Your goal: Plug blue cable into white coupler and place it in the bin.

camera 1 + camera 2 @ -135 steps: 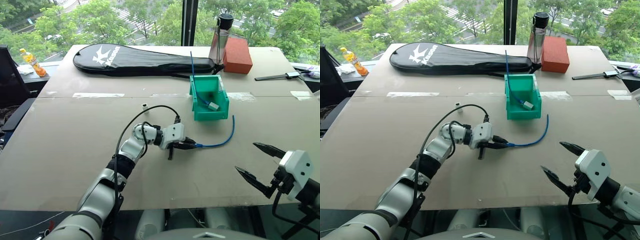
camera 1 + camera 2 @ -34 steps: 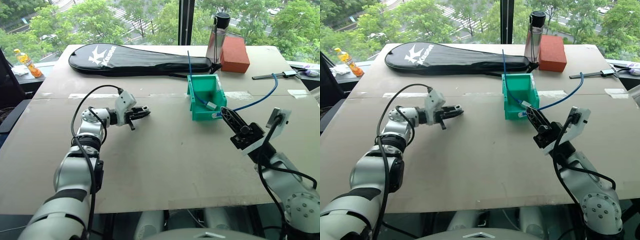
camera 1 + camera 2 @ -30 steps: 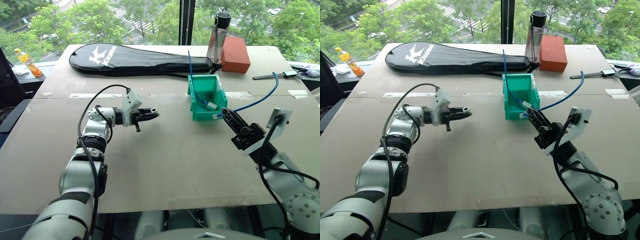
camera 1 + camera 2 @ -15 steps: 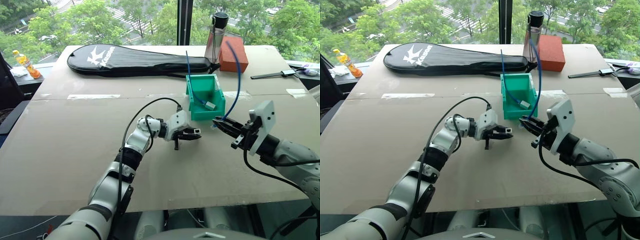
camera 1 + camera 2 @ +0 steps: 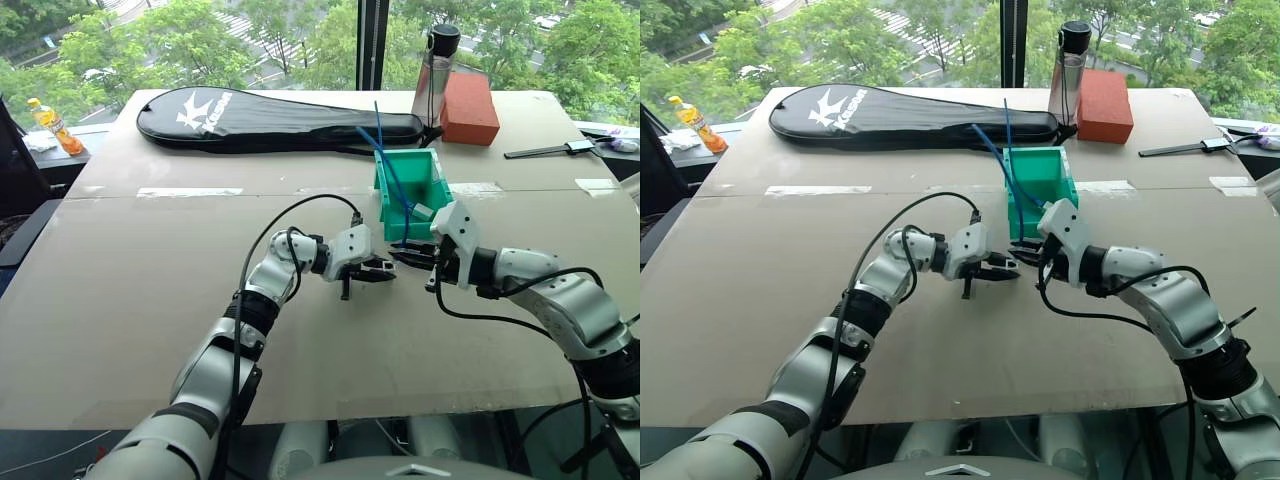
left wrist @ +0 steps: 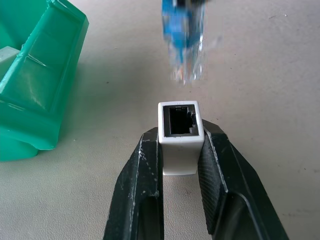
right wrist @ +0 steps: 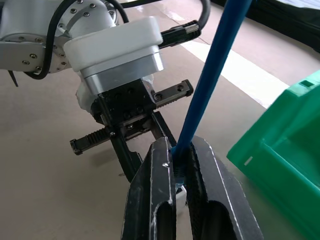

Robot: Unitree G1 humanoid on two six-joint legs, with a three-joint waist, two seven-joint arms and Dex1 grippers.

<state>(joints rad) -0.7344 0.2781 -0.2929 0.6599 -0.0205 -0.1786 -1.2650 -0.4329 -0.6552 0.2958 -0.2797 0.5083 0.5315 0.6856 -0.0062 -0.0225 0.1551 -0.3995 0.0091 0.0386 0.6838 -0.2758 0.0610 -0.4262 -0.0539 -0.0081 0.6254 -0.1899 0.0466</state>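
On the broad tan cardboard-covered worktop (image 5: 120, 300), just in front of the small teal-green plastic bin (image 5: 408, 200), the two arms meet. The left claw (image 6: 181, 165) is clamped on the tiny white rectangular plastic coupler (image 6: 180, 137), socket facing out. The right claw (image 7: 181, 175) pinches the thin blue cable (image 7: 212, 80) just behind its clear plug (image 6: 184, 47), which hangs close before the socket (not yet in). Doing this well probably means squaring plug with socket, then pushing straight.
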